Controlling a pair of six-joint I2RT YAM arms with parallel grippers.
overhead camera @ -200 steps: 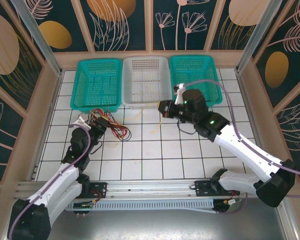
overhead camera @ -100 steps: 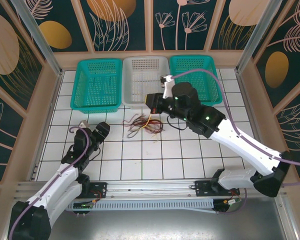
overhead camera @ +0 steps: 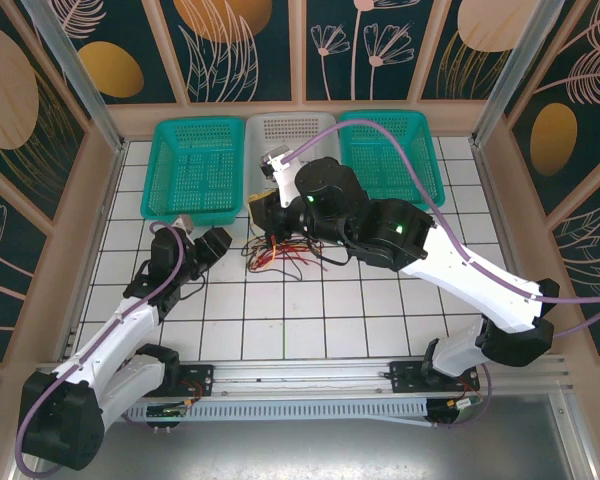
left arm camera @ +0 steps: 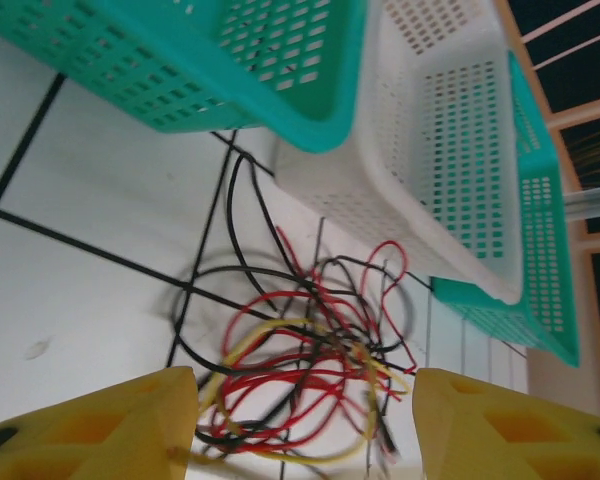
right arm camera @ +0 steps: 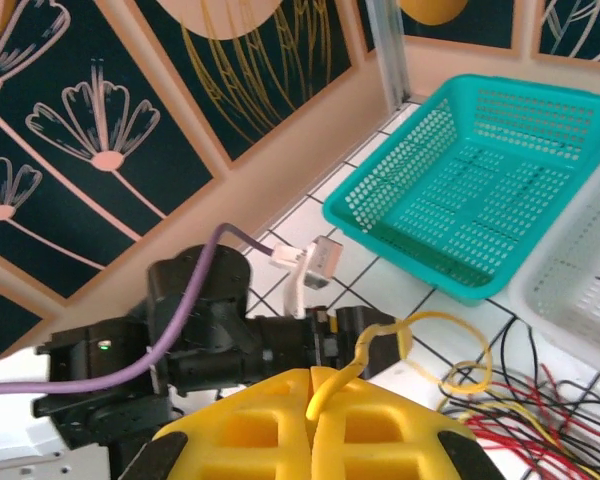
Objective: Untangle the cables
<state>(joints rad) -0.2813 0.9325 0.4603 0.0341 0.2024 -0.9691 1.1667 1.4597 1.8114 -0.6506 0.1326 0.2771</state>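
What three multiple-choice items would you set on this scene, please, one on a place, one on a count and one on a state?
1. Where does the tangle of cables lie?
A) on the tiled table, in front of the white basket
B) inside a teal basket
C) on the left arm's base

2. How many baskets stand along the far edge?
A) two
B) three
C) four

3. What state is the right gripper in?
A) open and empty
B) shut on a black cable
C) shut on a yellow cable

Answers:
1 A, as the top view shows the wires spread on the tiles just before the white basket.
2 B, as two teal ones flank the white one.
3 C, as the right wrist view shows the yellow wire pinched between its closed fingers.
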